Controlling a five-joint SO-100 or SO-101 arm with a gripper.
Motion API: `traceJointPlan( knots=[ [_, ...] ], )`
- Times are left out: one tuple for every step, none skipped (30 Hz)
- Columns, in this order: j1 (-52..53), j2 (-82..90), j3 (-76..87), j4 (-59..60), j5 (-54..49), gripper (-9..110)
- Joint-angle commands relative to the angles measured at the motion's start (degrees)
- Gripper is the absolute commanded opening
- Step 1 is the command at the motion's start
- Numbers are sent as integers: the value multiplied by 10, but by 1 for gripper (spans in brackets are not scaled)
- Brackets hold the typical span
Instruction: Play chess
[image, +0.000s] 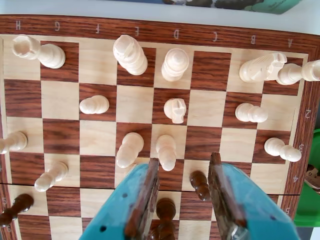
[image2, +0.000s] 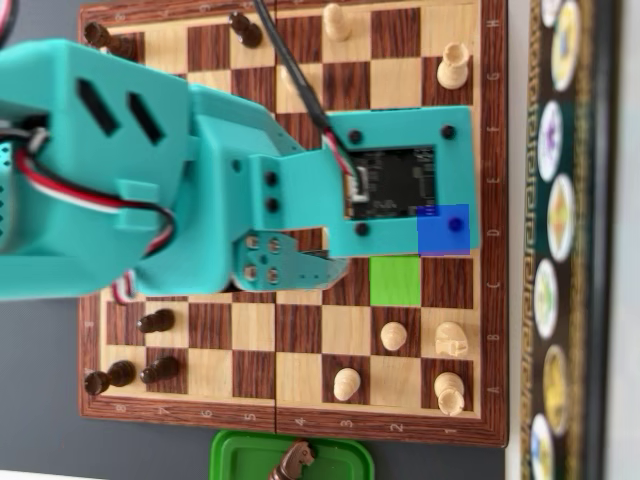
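While the gripper (image: 184, 192) is held wide open over the chessboard (image: 60, 100), a dark pawn (image: 200, 185) is seen upright between the jaws, nearer the right finger (image: 225, 200), ungrasped

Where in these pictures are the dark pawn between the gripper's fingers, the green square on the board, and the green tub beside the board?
Dark pawn (image: 200, 185), wrist view, on its body.
Green square (image2: 395, 281), overhead view, on its middle.
Green tub (image2: 240, 455), overhead view, on its left part.
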Motion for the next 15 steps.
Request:
traceJointPlan(
  knots=[
    [12,-21,-54,-2,3,15],
    [12,-33,-62,-2,3,15],
    [12,-43,-71,-3,1,15],
    [11,-55,-80,-4,1,15],
    [8,-68,-89,-5,2,15],
    [7,-80,-99,-5,3,15],
    [6,-92,-110,-5,3,15],
    [6,-103,-120,-5,4,15],
    [6,-112,-131,-5,4,15],
    [6,-120,-140,-5,4,15],
    [6,-129,-150,-5,4,15],
    [6,-137,-159,-5,3,15],
    [6,-144,-165,-4,3,15],
    [6,-151,-171,-5,4,15],
    [6,-156,-177,-4,4,15]
  ],
)
